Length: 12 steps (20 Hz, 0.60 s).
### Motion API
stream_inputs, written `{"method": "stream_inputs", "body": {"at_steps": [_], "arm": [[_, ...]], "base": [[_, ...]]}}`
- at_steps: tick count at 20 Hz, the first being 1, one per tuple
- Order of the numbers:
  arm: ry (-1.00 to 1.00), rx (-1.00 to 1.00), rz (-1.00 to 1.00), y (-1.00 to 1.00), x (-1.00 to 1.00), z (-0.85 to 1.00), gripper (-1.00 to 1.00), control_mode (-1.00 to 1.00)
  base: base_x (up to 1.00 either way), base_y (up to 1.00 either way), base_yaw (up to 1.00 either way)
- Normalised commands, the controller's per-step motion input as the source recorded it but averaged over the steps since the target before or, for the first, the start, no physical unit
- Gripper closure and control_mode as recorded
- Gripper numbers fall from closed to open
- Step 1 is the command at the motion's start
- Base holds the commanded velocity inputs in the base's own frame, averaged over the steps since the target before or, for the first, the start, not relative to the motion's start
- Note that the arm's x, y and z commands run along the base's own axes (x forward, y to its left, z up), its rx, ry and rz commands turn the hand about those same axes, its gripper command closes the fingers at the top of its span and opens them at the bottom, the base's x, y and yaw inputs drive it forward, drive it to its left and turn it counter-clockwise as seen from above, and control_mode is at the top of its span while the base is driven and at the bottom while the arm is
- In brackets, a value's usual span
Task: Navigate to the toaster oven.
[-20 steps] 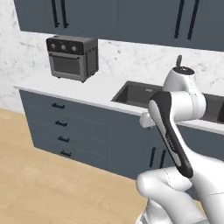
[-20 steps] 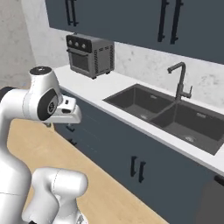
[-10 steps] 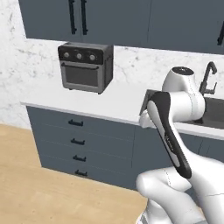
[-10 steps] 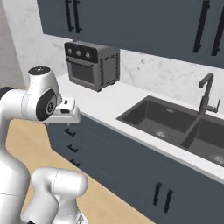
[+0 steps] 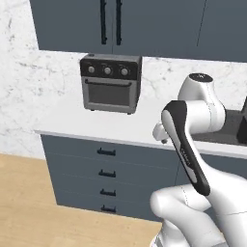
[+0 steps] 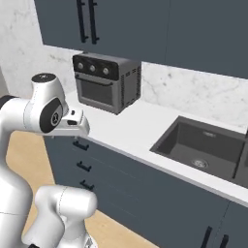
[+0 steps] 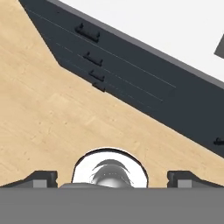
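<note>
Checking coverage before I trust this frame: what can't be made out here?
- Toaster oven interior: dark door glass hides it, both base views.
- Knob markings: too small.
- Sink: arm and frame edge cut it in left base view; right edge crops it in right base view.
- Gripper: fingertips sit wide apart, holding nothing, in hand view.

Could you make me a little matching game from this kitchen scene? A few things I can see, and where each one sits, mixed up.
Things:
1. toaster oven
2. sink
3. drawer handles
4. upper cabinets

Places:
A. sunk into the counter, right of the oven
B. on the wall above the counter
C. standing on the white counter against the marble wall
D. stacked down the cabinet front below the counter

Pairs: 1-C, 2-A, 3-D, 4-B
</note>
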Motion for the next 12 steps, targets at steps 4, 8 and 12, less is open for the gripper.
{"method": "stream_inputs", "body": {"at_steps": [4,8,12], "arm": [[0.00,0.00,0.00,0.00,0.00,0.00,-1.00,1.00],[0.00,0.00,0.00,0.00,0.00,0.00,-1.00,1.00],[0.00,0.00,0.00,0.00,0.00,0.00,-1.00,1.00]], "base": [[0.47,0.50,-0.28],[0.37,0.45,-0.32],[0.35,0.45,-0.33]]}}
